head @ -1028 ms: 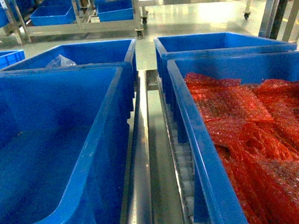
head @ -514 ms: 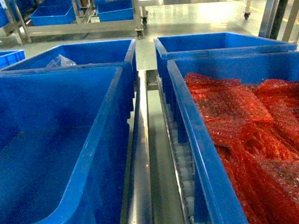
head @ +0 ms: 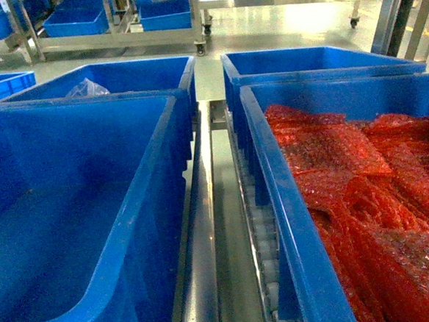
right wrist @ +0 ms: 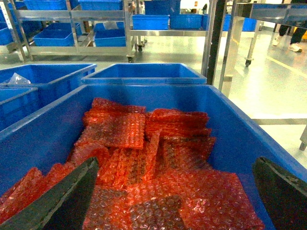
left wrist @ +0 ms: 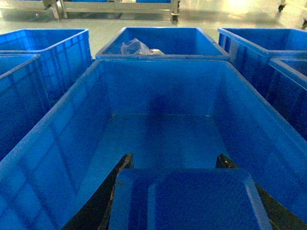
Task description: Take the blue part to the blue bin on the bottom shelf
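Looking forward, the head camera is showing the blue bin [head: 78, 215] at left and a like crate [head: 292, 222] of red bubble-wrap bags [head: 364, 195] at right, a steel rail [head: 202, 243] with white rollers [head: 263, 239] lying between them; no gripper is showing here. The left wrist camera is facing into that bin's bare floor, and the left gripper [left wrist: 187, 196] is holding the blue part [left wrist: 192, 201] between its dark fingers [left wrist: 103, 201], above the bin. The right wrist camera is showing the right gripper [right wrist: 172, 191] hanging spread wide, holding nothing, over the red bags.
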Tool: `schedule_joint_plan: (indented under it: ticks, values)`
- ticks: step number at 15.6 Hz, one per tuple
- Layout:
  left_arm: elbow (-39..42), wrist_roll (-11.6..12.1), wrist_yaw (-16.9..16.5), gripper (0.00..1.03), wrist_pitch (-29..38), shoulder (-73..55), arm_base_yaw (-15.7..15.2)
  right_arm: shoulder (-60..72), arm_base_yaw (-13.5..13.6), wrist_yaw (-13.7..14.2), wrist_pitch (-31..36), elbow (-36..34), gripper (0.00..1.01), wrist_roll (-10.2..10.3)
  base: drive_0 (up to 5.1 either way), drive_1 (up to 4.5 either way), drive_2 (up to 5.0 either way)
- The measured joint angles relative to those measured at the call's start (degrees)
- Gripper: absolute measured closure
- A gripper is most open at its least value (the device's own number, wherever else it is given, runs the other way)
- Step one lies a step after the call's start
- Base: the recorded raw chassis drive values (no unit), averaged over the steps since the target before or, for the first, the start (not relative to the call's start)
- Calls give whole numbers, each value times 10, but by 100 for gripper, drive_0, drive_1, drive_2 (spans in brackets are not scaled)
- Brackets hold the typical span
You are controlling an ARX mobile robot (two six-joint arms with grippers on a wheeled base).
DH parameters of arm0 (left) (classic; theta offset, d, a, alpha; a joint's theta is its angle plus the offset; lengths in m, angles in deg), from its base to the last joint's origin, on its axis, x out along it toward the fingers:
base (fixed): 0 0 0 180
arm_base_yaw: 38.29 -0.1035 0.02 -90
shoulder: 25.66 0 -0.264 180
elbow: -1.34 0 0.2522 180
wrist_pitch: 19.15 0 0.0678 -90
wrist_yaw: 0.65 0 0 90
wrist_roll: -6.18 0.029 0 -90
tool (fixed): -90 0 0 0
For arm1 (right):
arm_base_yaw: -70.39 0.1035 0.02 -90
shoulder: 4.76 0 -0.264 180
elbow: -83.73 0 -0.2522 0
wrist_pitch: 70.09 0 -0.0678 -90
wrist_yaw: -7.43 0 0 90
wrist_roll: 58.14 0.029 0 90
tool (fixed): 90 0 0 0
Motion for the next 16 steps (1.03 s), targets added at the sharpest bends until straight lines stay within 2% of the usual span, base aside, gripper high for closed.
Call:
schedule_joint_plan:
  ticks: [13,14,15,16]
  values:
    - [0,0,0,60,0,0,0,0,0,0,0,0,3,0,0,0,0]
    - [-2,6,109,60,45,-30,40,0,0,0,0,0,3,0,0,0,0]
    - [-12,6,130,60,130,-134,25,0,0,0,0,0,3,0,0,0,0]
    - [-37,-8,87,60,189,-203,-7,0,0,0,0,0,3,0,0,0,0]
